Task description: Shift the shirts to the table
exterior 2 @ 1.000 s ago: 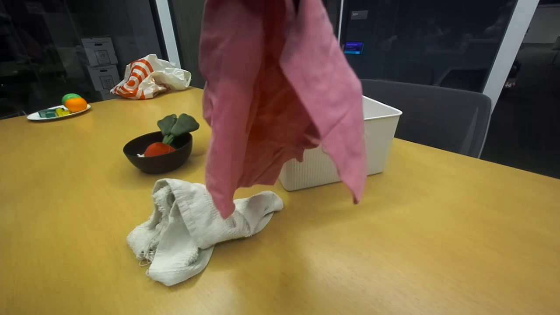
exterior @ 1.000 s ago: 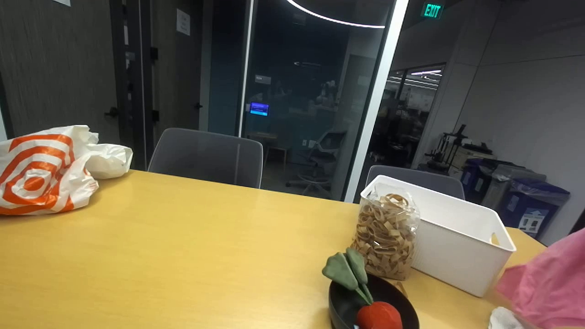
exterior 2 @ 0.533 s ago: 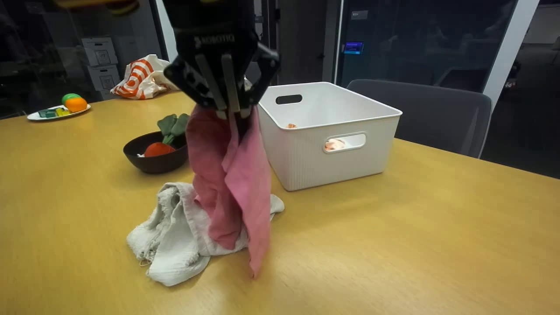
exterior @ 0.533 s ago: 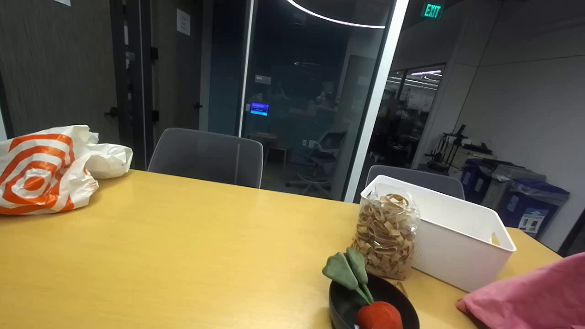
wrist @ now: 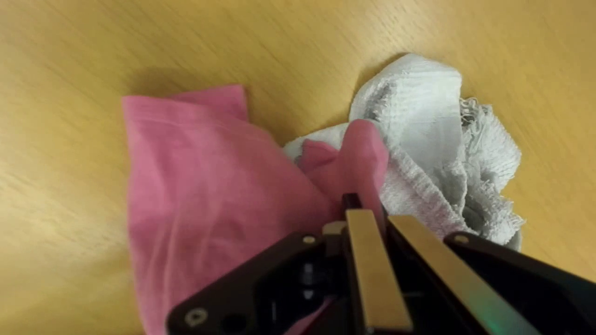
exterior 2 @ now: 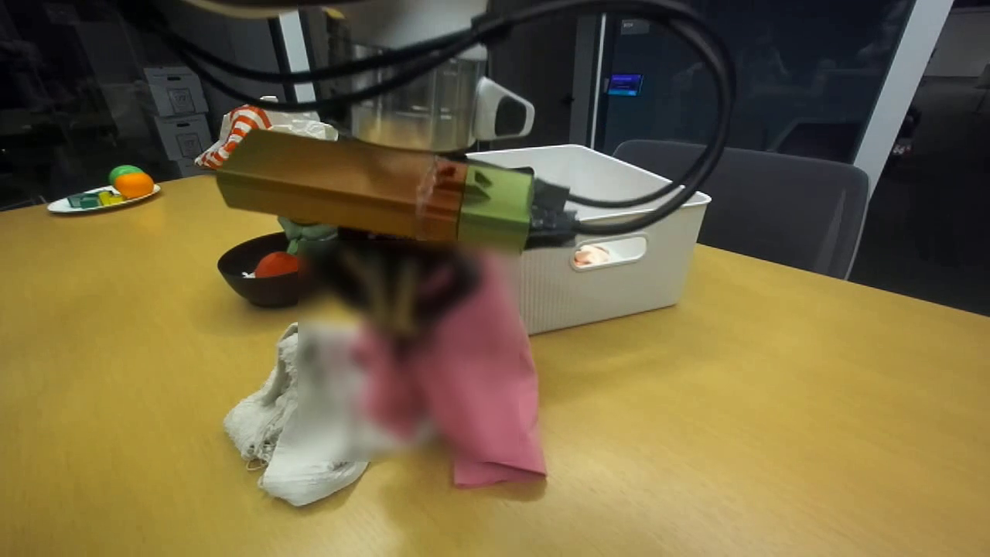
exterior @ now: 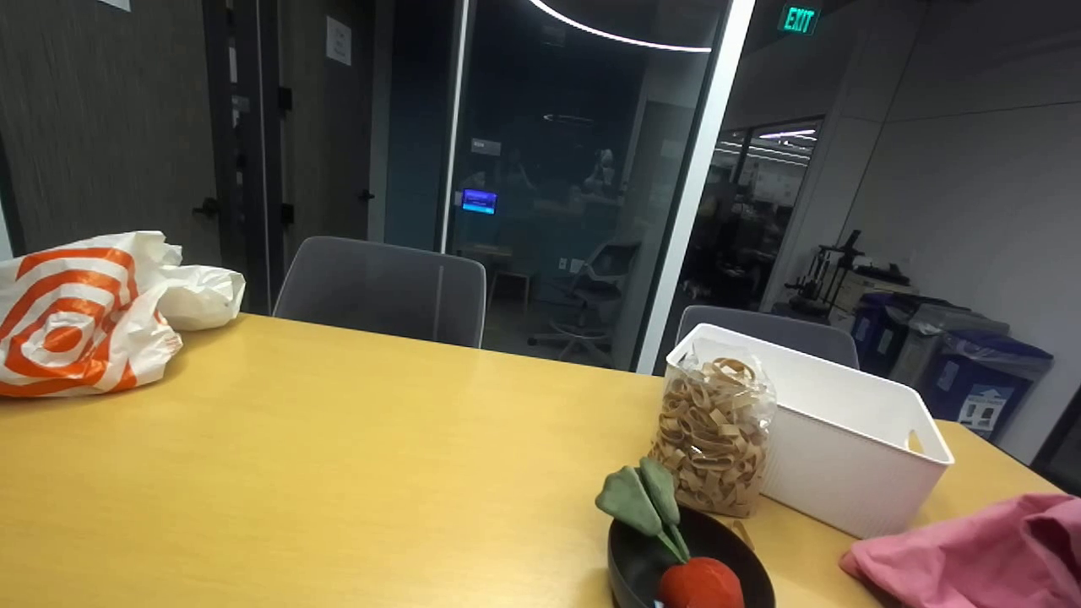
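Pincer (wrist: pixel 369 209) clasps creased pink shirt (wrist: pixel 209 190) over frayed shirt (wrist: pixel 426 135).

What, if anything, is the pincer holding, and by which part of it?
The pincer is shut on a gathered fold of the pink shirt. Whether that fold is sleeve, hem or middle can't be told from these views.

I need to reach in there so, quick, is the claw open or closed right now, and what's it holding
Claw: closed, holding the pink shirt pinched between its fingertips.
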You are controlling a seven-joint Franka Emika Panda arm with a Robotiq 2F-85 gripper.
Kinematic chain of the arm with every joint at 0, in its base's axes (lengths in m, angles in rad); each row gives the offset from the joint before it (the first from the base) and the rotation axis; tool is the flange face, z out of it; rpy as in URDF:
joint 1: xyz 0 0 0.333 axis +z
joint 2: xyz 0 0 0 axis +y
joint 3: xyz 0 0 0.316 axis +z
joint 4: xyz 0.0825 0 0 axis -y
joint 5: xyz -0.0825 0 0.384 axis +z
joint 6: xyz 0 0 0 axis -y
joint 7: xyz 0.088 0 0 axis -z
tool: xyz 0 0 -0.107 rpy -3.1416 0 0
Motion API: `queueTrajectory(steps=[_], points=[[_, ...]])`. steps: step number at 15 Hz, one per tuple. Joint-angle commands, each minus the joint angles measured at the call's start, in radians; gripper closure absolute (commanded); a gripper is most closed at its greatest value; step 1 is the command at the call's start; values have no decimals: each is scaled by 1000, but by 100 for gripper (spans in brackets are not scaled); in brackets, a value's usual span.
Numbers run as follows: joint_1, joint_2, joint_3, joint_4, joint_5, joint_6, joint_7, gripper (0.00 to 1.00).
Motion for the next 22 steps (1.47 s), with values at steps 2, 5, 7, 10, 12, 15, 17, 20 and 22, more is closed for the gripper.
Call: queueTrajectory(steps=[2, 5, 7, 10, 12, 15, 17, 20, 22], points=[[-38, 210, 57, 111, 73, -85, 20, 97], [-74, 265, 102, 152, 30, -78, 94, 94], [-94, 279, 128, 174, 3, -54, 143, 69], [-127, 226, 163, 205, -120, -54, 248, 51], [-146, 176, 180, 224, -217, -63, 315, 35], [-147, 84, 186, 245, -262, -79, 342, 13], [-125, 35, 169, 248, -200, -59, 298, 1], [-92, -9, 157, 236, -124, -21, 271, 0], [-77, -11, 164, 221, -112, 17, 272, 0]])
